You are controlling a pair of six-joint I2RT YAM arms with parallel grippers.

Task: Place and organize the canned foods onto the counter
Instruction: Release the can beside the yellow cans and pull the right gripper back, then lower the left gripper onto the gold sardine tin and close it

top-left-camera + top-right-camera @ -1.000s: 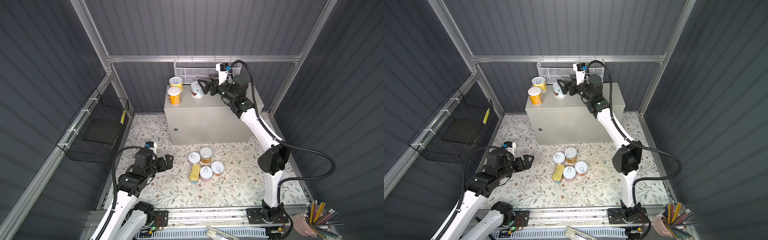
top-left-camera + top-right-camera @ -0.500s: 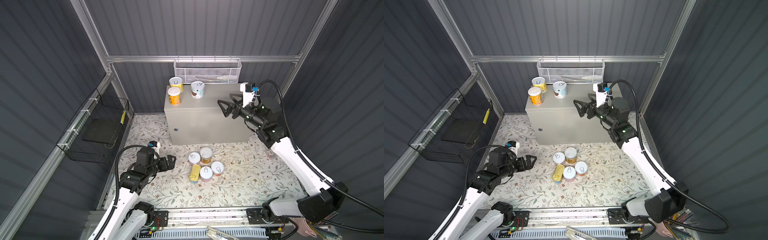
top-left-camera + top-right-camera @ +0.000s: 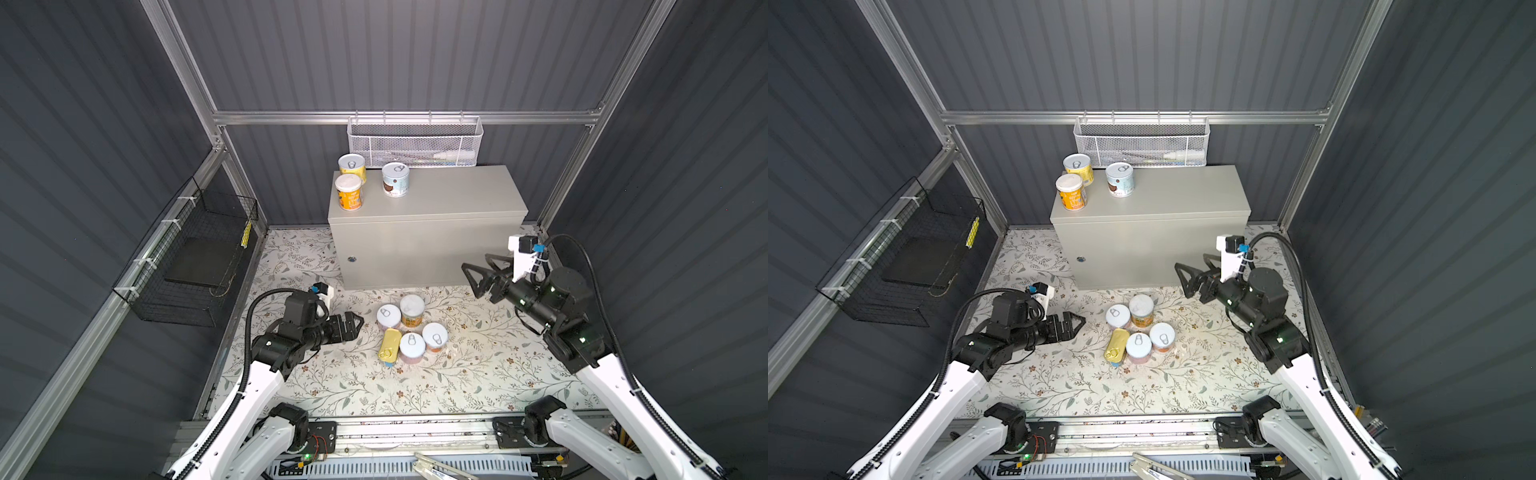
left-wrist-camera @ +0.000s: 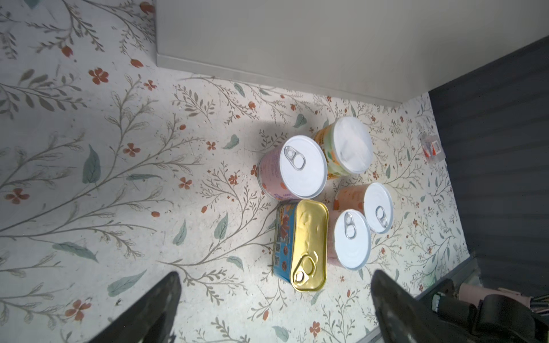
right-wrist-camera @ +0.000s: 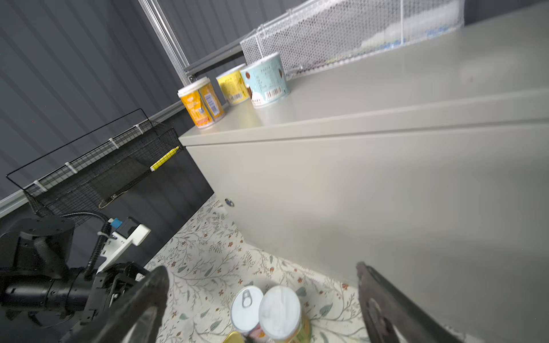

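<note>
tabletop point(image 3: 457, 195) = flat top of the grey cabinet. 3 cans on it, all bunched at its left end: yellow can point(image 3: 352, 166) at the back-left corner, orange can point(image 3: 349, 196) just in front of it, close to the left and front edges, blue can point(image 3: 395, 179) just right of them near the back edge. From the blue can to the right edge the top is open surface. white mesh basket point(image 3: 415, 141) hangs right behind the back edge; black wire basket point(image 3: 195, 257) is on the left wall, well apart

5 tins on the floral mat point(image 3: 332, 386) in front of the cabinet, packed in 1 cluster, touching or nearly so: rear pink can point(image 3: 389, 316), white-lid can point(image 3: 412, 309), gold tin point(image 3: 390, 348) lying flat, front pink can point(image 3: 412, 347), peach can point(image 3: 434, 336). Open mat on all sides of the cluster, widest to the left and right

left tool point(image 3: 353, 324): low over the mat, just left of the cluster, tips pointing at it, jaws spread wide, nothing held. In the left wrist view the gold tin sits ahead of the tips, in line with the gap, no contact

right tool point(image 3: 478, 270): in the air in front of the right end of the cabinet's front face, above and right of the cluster, apart from it, jaws spread wide, nothing held
</note>
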